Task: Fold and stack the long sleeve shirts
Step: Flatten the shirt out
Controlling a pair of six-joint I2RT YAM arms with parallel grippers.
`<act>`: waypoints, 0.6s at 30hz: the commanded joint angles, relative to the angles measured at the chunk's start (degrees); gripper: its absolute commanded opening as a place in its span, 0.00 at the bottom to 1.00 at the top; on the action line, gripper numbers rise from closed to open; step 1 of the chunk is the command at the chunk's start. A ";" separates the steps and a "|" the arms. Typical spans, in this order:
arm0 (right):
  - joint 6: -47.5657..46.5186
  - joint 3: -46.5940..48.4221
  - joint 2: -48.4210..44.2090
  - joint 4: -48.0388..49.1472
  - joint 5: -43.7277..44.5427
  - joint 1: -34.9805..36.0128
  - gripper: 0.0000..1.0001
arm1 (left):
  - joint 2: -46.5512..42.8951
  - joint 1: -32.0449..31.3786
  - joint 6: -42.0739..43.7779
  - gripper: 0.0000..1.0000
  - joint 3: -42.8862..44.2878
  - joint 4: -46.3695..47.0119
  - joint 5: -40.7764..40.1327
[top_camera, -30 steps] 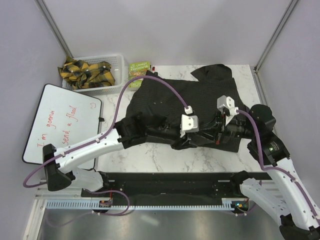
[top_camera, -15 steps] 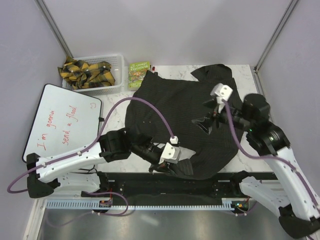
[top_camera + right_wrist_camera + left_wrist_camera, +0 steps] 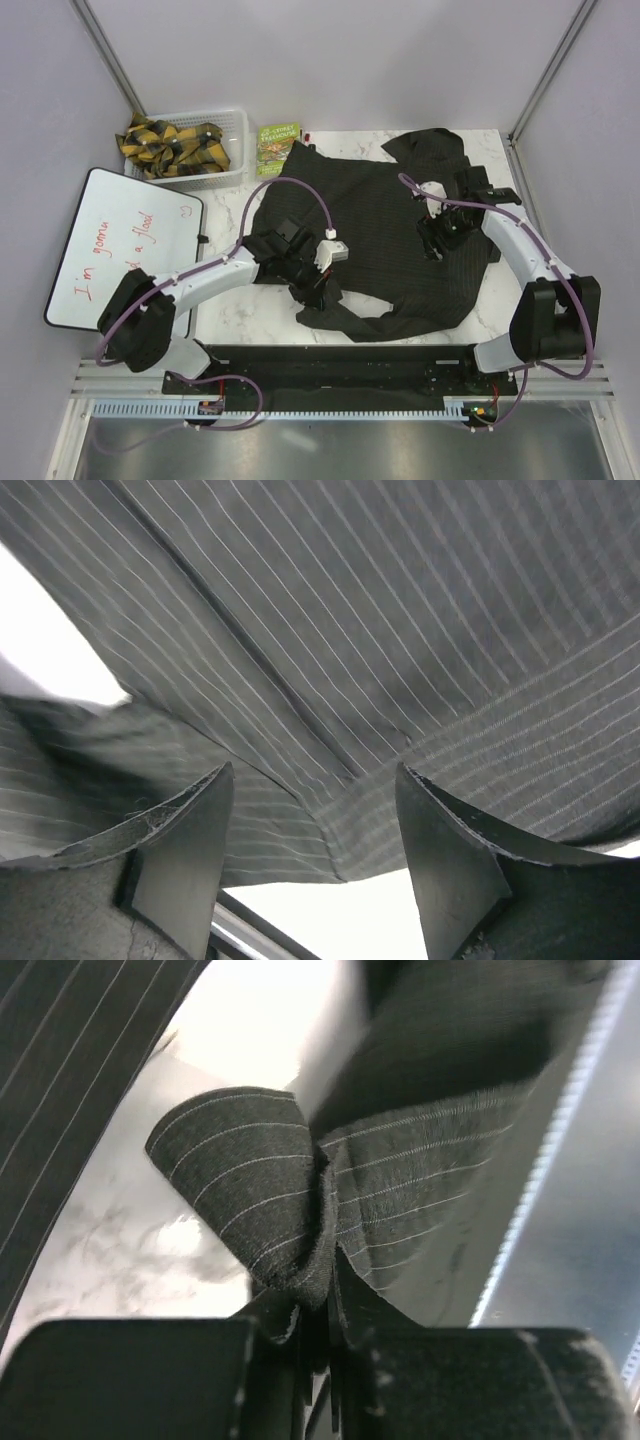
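My left pincer [image 3: 320, 1302] is clamped on a lifted fold at the near edge of the shirt [image 3: 380, 220], which lies spread mostly flat across the bench [image 3: 240, 310], to tug it flat, I judge, while my right pincer [image 3: 314, 780] gapes wide above the cloth.

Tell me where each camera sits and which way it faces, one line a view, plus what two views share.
Top external: fixed high over the near edge, looking down at the table; the left arm and right arm show, with the shirt spread between them.
Left wrist: looks along the left gripper, which is shut on a shirt fold.
Right wrist: looks down past the open right gripper at striped cloth.
Shared: top and left wrist both show the pinched fold and marble tabletop.
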 commanded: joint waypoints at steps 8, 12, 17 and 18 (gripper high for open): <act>-11.00 -10.52 9.96 6.23 18.11 -3.06 0.69 | 1.12 9.77 11.12 0.64 7.31 -8.76 -11.96; -13.28 -10.25 13.49 7.20 20.48 -4.73 0.67 | 5.69 14.43 18.51 0.59 11.19 -9.82 -20.82; -20.57 -13.58 14.20 9.31 24.61 -9.47 0.65 | 12.36 24.18 18.27 0.50 13.21 -8.59 -19.71; -21.97 -14.37 14.20 9.92 25.32 -11.04 0.65 | 12.90 25.68 17.30 0.49 14.00 -8.67 -18.57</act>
